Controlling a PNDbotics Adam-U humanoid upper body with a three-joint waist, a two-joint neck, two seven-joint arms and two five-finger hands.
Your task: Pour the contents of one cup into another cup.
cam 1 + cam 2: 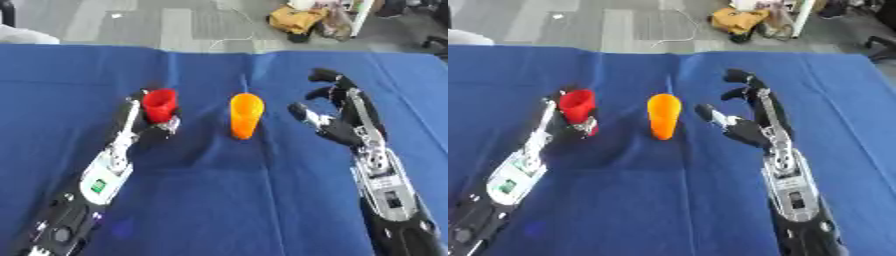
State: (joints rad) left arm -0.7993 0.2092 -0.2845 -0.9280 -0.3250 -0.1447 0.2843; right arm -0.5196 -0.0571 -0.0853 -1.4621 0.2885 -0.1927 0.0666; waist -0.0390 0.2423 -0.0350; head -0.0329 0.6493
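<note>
Blue cloth covers our worktop (227, 200), grey floor beyond it. Our left hand (150, 119) has its fingers curled round the red plastic cup (160, 104), holding it upright at left of centre. Orange plastic cup (246, 116) stands just right of it, mouth up, untouched. Our right hand (337, 112) hovers beside the orange cup, fingers spread, holding nothing.
</note>
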